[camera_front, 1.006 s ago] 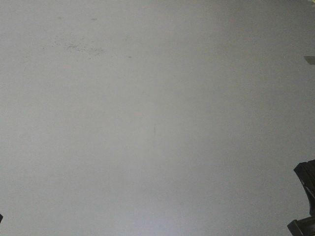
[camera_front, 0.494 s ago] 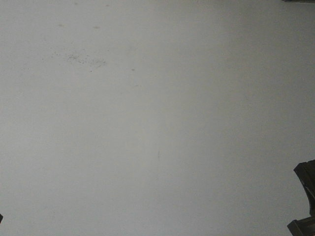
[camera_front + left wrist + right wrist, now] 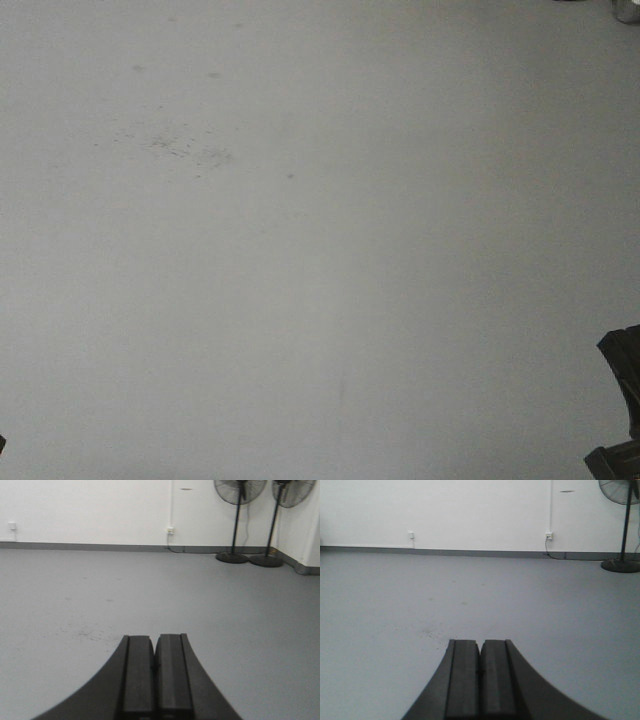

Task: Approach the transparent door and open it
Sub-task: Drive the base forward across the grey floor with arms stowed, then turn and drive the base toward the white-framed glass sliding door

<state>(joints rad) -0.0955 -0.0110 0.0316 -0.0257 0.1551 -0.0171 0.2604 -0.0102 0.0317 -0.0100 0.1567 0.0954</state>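
1. The transparent door, the clear-glass sliding panel this task is about, appears in none of the views, so where it stands relative to the robot cannot be told.
2. The front-facing view looks down on a bare pale grey floor with a patch of dark speckles toward its upper left. The robot's own right gripper cuts in at the lower right edge.
3. The black left gripper has its jaws pressed together with nothing between them. It is held low and points across the floor at a plain white wall with a grey skirting strip and a small wall socket.
4. At the far right corner of the floor stand a black pedestal fan and a second fan like it, just beside each other.
5. The black right gripper is likewise pressed shut and pinches nothing. It faces the same wall.
6. The step in hand appears to be the drive: the base is out on open floor, and the arm work on the door has not begun.
7. The wall ahead shows no white frame or glass, so the next move probably calls for turning or travelling until the door comes into view. The base would then need to line up so the pull handle is in reach, and the jaws of one gripper must spread before closing on it.
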